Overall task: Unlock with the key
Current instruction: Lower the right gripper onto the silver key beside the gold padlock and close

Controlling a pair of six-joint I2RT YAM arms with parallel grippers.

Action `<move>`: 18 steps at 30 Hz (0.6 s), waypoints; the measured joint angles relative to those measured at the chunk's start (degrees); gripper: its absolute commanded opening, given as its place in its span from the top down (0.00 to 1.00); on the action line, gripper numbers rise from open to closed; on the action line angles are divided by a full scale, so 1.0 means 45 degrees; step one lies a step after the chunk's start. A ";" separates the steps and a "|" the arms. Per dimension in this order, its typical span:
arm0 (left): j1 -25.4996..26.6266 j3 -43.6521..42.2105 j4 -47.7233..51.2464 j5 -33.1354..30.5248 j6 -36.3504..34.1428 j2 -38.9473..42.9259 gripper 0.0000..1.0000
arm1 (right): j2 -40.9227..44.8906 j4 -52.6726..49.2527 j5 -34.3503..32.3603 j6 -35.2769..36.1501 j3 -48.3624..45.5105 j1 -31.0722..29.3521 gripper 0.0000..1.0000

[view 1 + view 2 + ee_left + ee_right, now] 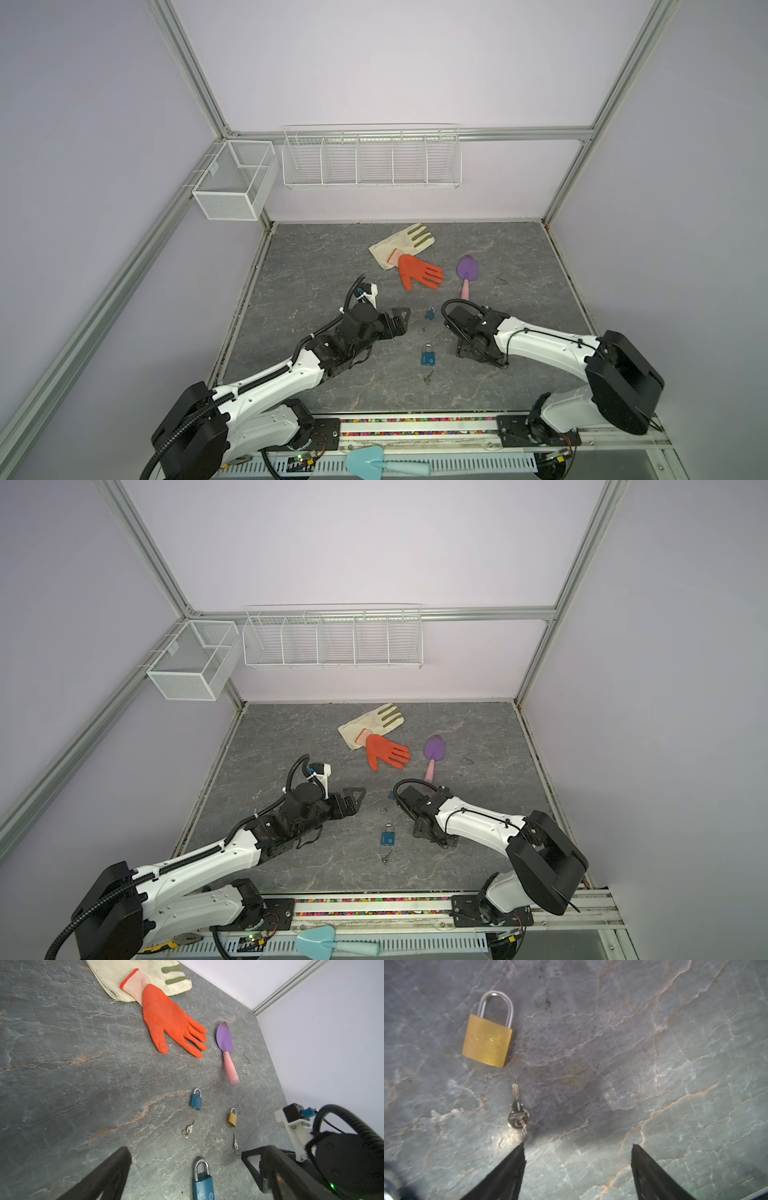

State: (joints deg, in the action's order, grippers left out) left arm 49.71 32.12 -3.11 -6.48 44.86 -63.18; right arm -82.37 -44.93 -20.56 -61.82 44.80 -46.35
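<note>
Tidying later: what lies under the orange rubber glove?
The orange rubber glove has its cuff on a cream cloth glove, fingers on the grey table. Anything beneath is hidden.

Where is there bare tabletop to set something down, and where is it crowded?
Bare: back left, between the table edge and the cream glove; right side beyond the purple trowel. Crowded: the middle, around padlocks and keys.

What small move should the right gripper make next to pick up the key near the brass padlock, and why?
Probably slide the right gripper sideways toward the key. Its jaws stand open, and the key lies just off one fingertip, not between them.
</note>
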 measured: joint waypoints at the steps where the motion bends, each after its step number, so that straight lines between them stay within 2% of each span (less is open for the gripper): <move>1: 0.0034 0.0058 0.0010 -0.0063 0.0024 -0.0015 0.00 | 0.0078 0.0015 0.0107 0.0029 0.0005 0.0000 0.20; 9: 0.0044 0.0277 0.0287 -0.0758 0.0121 -0.0005 0.00 | 0.0087 0.0549 0.0675 -0.0175 0.0471 0.0000 0.26; 18: 0.0044 0.0316 0.0665 -0.1035 0.0117 0.0131 0.00 | -0.1035 0.1613 0.1501 -0.0160 0.0520 0.0024 0.46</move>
State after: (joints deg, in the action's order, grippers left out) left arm 49.91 33.54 -0.12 -11.14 45.39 -62.59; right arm -87.02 -37.67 -13.80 -62.54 47.13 -46.24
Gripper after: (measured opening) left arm 0.999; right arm 0.590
